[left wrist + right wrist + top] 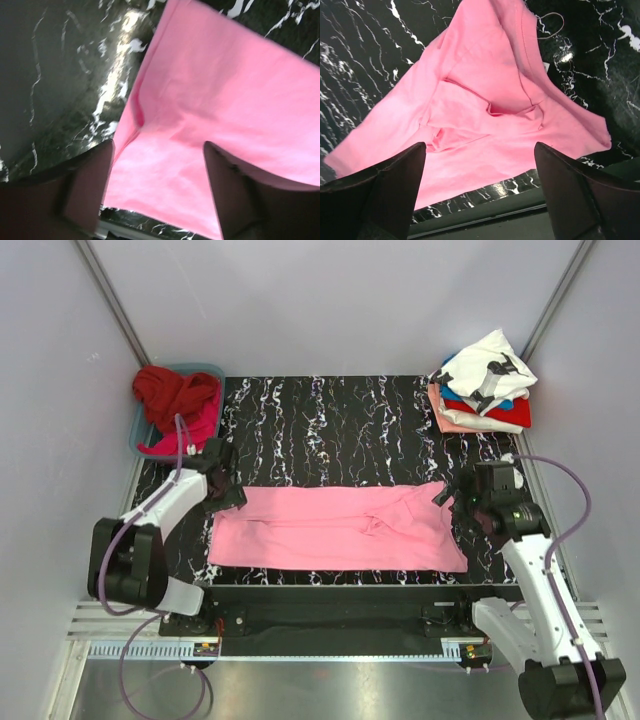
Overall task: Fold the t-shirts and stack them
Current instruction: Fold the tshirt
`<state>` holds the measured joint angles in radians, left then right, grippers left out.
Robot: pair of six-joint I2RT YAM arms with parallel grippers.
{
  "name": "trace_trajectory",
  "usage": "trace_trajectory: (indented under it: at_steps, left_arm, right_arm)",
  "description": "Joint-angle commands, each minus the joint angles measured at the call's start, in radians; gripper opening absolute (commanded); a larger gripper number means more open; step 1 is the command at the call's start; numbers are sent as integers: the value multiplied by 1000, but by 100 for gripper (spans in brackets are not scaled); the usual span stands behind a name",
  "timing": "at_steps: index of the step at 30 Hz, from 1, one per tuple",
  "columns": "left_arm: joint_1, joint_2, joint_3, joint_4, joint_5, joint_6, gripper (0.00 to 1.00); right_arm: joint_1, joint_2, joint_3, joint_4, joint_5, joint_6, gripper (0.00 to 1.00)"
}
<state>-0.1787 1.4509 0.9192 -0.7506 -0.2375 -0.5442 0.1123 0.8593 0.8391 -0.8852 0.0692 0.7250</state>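
T-shirt (330, 530), light pink, lies as a long band across the tabletop (330, 420). Left jaws apart over its left end, right jaws apart over its right. We judge: pinch both layers squarely, lift together, edges aligned.

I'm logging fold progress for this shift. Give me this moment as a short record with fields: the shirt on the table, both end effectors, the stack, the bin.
shirt in work: pink t-shirt, folded into a long band, flat on the table
left end effector: open, over the band's left end, holding nothing
right end effector: open, over the rumpled right end, holding nothing
stack: far right corner, white black-print shirt on top
bin: far left corner, heaped dark red and magenta shirts
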Motion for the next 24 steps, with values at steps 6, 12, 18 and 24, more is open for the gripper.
trace_trajectory:
  at_steps: [6, 12, 18, 24]
  left_arm:
    - [2, -129, -17, 49, -42, -33, 81]
    - [-34, -46, -14, 122, -2, -22, 79]
    - [-100, 86, -8, 137, -6, -40, 76]
    - [-131, 147, -17, 165, 9, -34, 75]
  right_arm:
    - [6, -82, -73, 78, -49, 183, 97]
    - [6, 27, -244, 328, -299, 254, 90]
    - [12, 420, -209, 505, -422, 211, 88]
    - [47, 765, 4, 528, -405, 148, 88]
